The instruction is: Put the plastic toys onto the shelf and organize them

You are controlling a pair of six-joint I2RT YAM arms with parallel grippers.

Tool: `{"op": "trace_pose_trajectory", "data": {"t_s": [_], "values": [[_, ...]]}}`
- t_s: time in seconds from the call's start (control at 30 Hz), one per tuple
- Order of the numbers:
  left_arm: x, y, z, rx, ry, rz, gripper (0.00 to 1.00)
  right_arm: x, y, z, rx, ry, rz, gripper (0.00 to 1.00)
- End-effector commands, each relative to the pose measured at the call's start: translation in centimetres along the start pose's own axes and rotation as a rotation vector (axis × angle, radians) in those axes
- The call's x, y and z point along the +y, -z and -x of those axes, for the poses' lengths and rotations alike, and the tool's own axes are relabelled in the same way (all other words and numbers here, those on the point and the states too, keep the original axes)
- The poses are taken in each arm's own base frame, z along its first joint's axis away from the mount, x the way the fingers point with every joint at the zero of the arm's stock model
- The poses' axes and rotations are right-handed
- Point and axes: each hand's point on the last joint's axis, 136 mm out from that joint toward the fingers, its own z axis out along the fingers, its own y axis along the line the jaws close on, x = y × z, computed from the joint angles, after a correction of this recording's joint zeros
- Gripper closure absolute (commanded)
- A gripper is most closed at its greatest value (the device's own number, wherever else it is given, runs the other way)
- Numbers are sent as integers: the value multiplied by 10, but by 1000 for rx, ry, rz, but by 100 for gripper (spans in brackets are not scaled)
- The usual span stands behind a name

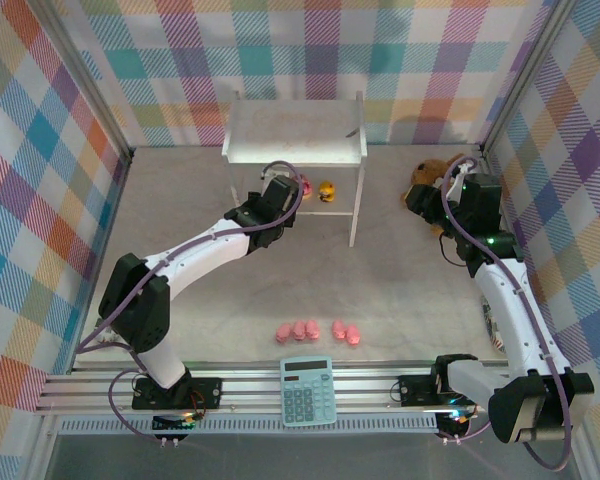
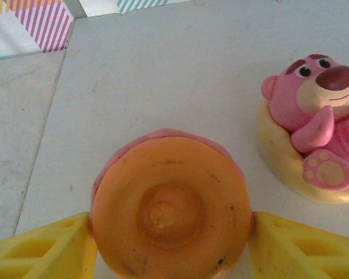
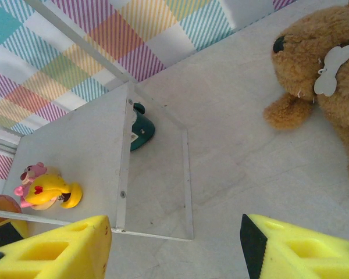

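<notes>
In the left wrist view an orange disc (image 2: 170,218) with a pink rim behind it is held in the gripper. My left gripper (image 2: 170,247) has one yellow finger against each side of the disc. From above, that gripper (image 1: 285,192) reaches under the shelf's white top (image 1: 295,130). A pink bear figure in a yellow cup (image 2: 317,133) stands to the disc's right. The yellow duck (image 1: 327,192) sits on the lower board beside it. Several pink pigs (image 1: 300,331) lie on the table near the front. My right gripper (image 3: 174,247) hangs open and empty right of the shelf.
A brown plush animal (image 1: 435,175) lies at the back right, close to the right gripper. A teal calculator (image 1: 308,391) rests on the front rail. A dark green object (image 3: 141,129) sits behind the shelf's thin legs (image 1: 356,215). Plaid walls enclose the table.
</notes>
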Motion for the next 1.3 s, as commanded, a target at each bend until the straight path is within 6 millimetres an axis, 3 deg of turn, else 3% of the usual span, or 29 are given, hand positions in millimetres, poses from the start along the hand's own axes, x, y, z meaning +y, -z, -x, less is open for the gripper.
{"op": "trace_pose_trajectory", "data": {"t_s": [0.0,0.63,1.13,1.27], "values": [[5,-6,1,-12,30,22,34,3,10,11,-42,28,4,38],[6,1,9,-37,50,8,28,6,13,12,-45,35,11,38],[6,59,38,-258,56,-68,25,10,15,13,-42,34,26,38],[-2,80,45,-309,54,-109,30,10,16,12,-35,37,28,38]]}}
